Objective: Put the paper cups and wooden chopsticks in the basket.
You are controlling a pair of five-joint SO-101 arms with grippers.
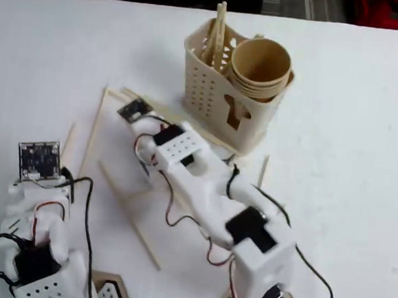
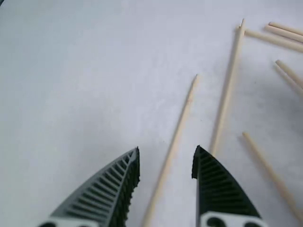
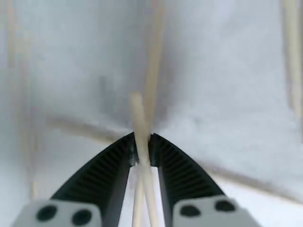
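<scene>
So the paper cups (image 1: 261,67) were nested in a stack inside the basket (image 1: 216,105), on its right side. A few wooden chopsticks (image 1: 216,29) stood upright in the left side, poking up over the rim. The basket sat toward the far side of the white table (image 1: 348,174). A bunch of loose chopsticks (image 1: 129,217) lay flat on the table in front of it and off to its left, some crossing each other.

The right gripper (image 3: 140,150) had its fingers pinched together on one chopstick (image 3: 138,116), tips almost meeting with just the stick between them. The stick ran straight out past the tips, and other sticks lay on the table underneath. In the high view the right arm (image 1: 203,184) stretched diagonally from the near edge toward the basket's front-left corner, wrist over the loose sticks.

The left gripper (image 2: 165,163) had its fingers apart with a fairly wide gap and held nothing. A single chopstick (image 2: 179,135) lay on the table, running through the gap between them, and as far as I could tell it touched neither finger. The left arm (image 1: 40,198) sat at the near-left corner, well apart from the basket.
</scene>
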